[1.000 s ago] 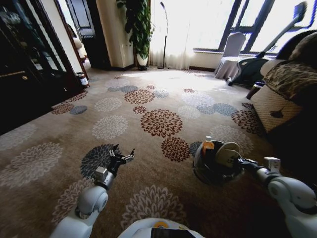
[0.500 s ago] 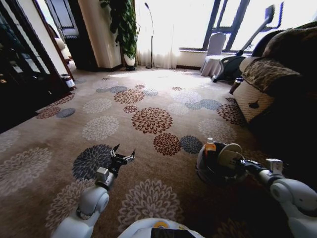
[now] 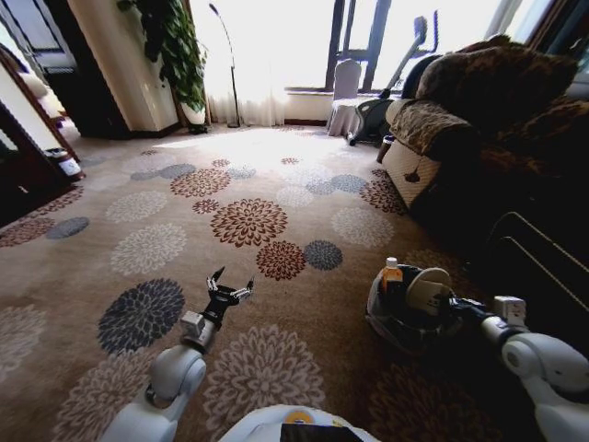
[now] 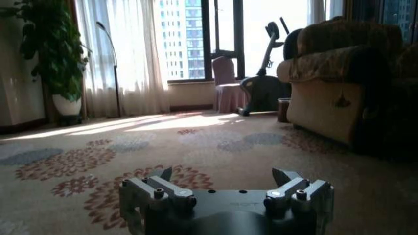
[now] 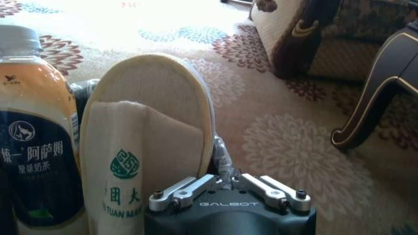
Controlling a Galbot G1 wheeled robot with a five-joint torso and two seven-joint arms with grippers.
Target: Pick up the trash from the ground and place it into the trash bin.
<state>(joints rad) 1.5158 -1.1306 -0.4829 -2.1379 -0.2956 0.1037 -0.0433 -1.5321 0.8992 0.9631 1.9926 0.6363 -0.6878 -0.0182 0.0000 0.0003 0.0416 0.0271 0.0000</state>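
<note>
The trash bin [image 3: 391, 322], a small round bucket with a dark inside, hangs just over the patterned carpet at the right of the head view. Inside it stand an orange tea bottle [image 3: 392, 274] [image 5: 36, 142] with a white cap and a beige slipper [image 3: 428, 287] [image 5: 147, 132]. My right gripper [image 3: 453, 308] [image 5: 224, 180] is shut on the bin's right rim. My left gripper [image 3: 234, 279] [image 4: 222, 174] hovers open over bare carpet at the lower left, with nothing between its fingers.
A brown sofa [image 3: 479, 101] and a dark table leg [image 5: 372, 98] stand close on the right. An exercise bike [image 3: 405, 64], a covered chair [image 3: 345, 87] and a potted plant [image 3: 175, 46] line the far wall. A small white-and-red can [image 3: 66, 164] stands far left.
The whole head view has slid left, so the camera has turned to the right. Both arms keep their pose, and the bin stays in the right gripper.
</note>
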